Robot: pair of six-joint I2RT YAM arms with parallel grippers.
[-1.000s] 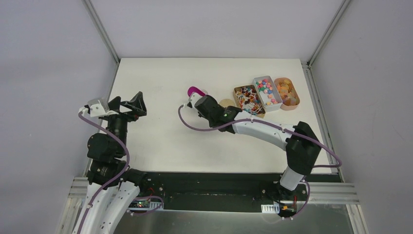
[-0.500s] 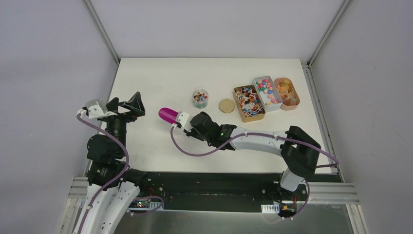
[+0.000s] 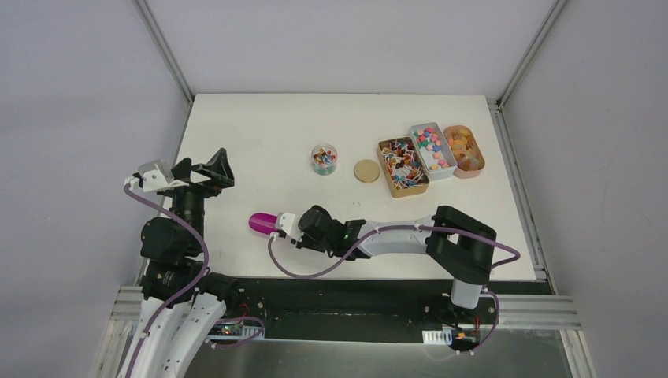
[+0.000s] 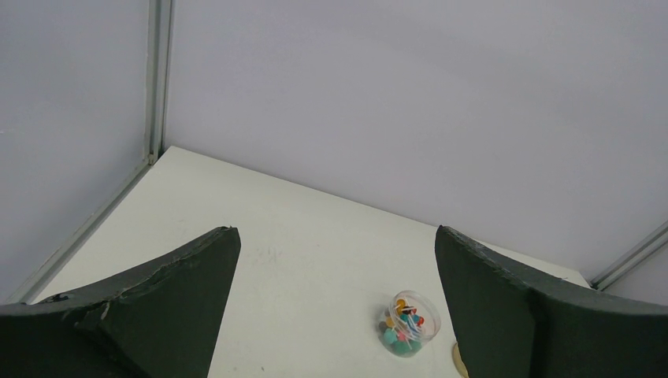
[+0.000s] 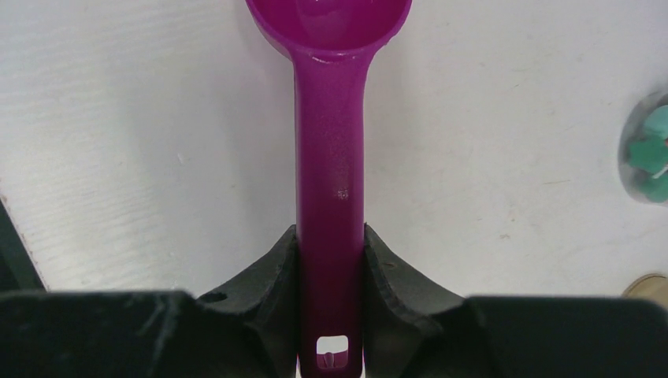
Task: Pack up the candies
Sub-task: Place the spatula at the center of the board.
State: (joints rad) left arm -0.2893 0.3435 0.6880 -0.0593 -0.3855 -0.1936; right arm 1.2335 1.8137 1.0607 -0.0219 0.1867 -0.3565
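While right gripper (image 5: 329, 260) clamps purple scoop (image 5: 329, 157), left gripper (image 3: 206, 167) gapes empty.
Scoop at table's (image 3: 252, 134) 8 o'clock; jar (image 3: 313, 155) of candies (image 3: 324, 161) at its 11 o'clock.

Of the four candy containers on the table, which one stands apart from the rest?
The small clear round jar, left of the tan disc. The brown tin, silver tin and oval tray sit side by side at the right.
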